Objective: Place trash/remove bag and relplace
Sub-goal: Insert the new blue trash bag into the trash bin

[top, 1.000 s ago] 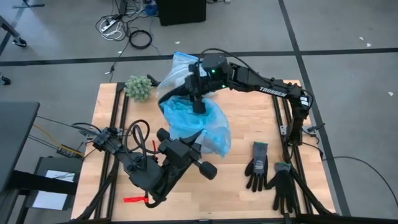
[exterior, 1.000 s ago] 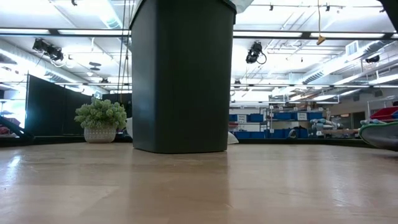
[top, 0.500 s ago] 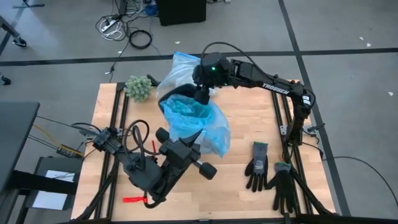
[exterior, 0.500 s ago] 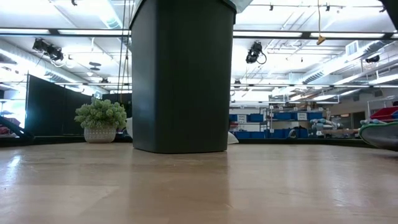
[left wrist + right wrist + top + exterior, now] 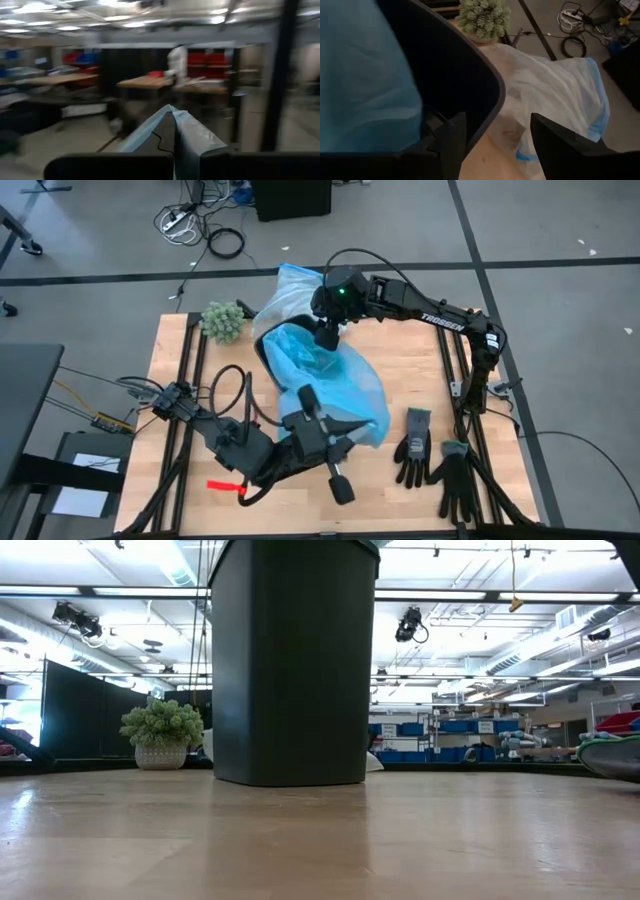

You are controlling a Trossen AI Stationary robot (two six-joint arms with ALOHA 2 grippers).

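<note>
Here the light-blue bag (image 5: 335, 375) drapes over the black bin (image 5: 292, 660) mid-table; the left end effector (image 5: 340, 425), pressed together, pinches its near edge (fold visible between its fingers); the right end effector (image 5: 324, 335), spread, straddles the bin's far rim, nearer the unseated side.

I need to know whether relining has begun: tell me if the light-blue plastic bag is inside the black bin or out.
Partly in: the light-blue plastic bag fills the black bin mouth, the rest draped outside.
</note>
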